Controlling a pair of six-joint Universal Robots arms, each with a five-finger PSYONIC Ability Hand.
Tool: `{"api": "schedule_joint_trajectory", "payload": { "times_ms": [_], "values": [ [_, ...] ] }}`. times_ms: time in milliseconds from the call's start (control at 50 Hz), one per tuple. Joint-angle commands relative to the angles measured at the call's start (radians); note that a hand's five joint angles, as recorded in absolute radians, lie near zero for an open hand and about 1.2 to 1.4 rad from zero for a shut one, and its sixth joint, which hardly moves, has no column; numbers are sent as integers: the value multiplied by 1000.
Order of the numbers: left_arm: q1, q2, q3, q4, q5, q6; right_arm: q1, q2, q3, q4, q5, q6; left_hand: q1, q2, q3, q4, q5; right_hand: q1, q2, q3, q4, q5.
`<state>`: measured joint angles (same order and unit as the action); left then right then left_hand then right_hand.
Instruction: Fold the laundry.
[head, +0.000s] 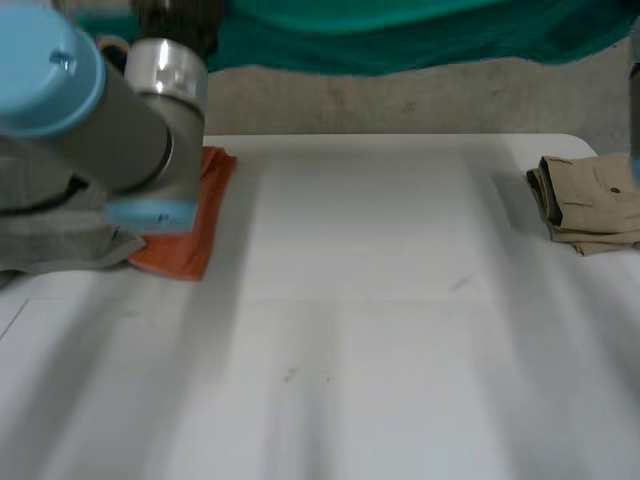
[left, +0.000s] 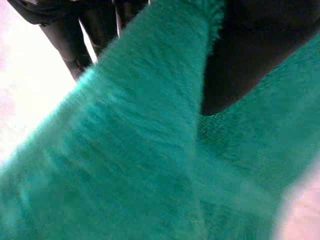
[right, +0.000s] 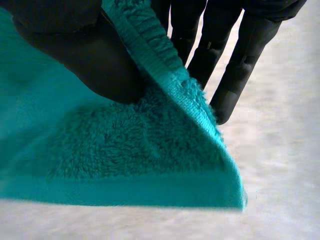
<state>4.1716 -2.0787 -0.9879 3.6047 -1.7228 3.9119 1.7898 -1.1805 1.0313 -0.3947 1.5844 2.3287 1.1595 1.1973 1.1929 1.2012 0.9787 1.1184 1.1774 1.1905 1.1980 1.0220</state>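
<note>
Up along the top edge of the head view, the green towel (head: 400, 35) was stretched from side to side, held up in the air past the far edge of the white table (head: 350, 350). In the left wrist view the left hand (left: 250, 55) had it pinched: the thumb was on one side of a fold of the towel and the fingers (left: 72, 42) were on the other, with the cloth running up between them and spreading out wide below the palm. I couldn't tell which part of the towel that was, an edge or a corner. The right wrist view was clearer: the right hand (right: 85, 60) was clamped on a corner of the towel, with the thumb pressed down into the fluffy side just beside the hemmed edge and the fingers (right: 235, 65) straight behind it, so the corner stuck out past the fingertips. Back in the head view, the left arm (head: 100, 120) took up the upper left of the frame. Under it at the left sat an orange cloth (head: 190, 240), with a grey cloth (head: 50, 240) touching it towards the left edge. Folded khaki trousers (head: 590, 200) lay at the right edge, well apart from both.
</note>
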Motion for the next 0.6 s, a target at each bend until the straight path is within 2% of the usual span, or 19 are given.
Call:
{"api": "schedule_joint_trajectory", "payload": {
  "times_ms": [20,200,280,300,320,440,520,600],
  "values": [
    [18,49,-328,46,5,-69,-7,10,206,157,-81,3,234,196,201,193,241,278,219,206,198,200],
    [9,-115,-503,80,5,-82,-26,238,282,275,-86,115,123,85,89,81,129,278,219,206,198,200],
    [10,-141,-545,80,3,-82,-49,274,303,309,-92,127,-112,-149,-145,-153,-105,278,219,206,198,200],
    [13,-141,-564,80,3,-83,-50,274,309,312,-95,130,-319,-356,-352,-360,-312,278,219,206,198,200],
    [16,-139,-577,80,3,-83,-52,272,317,315,-96,132,-402,-440,-435,-444,-396,278,219,206,198,200],
    [56,-106,-627,72,3,-80,-75,265,361,316,-122,132,-596,-634,-630,-638,-590,278,219,206,198,200],
    [107,-55,-676,74,5,-82,-90,234,378,324,-138,133,-608,-646,-642,-650,-602,278,219,206,198,200],
    [137,-28,-710,78,6,-82,-92,210,401,333,-149,135,-503,-541,-537,-545,-497,278,219,206,198,200]
  ]
}}
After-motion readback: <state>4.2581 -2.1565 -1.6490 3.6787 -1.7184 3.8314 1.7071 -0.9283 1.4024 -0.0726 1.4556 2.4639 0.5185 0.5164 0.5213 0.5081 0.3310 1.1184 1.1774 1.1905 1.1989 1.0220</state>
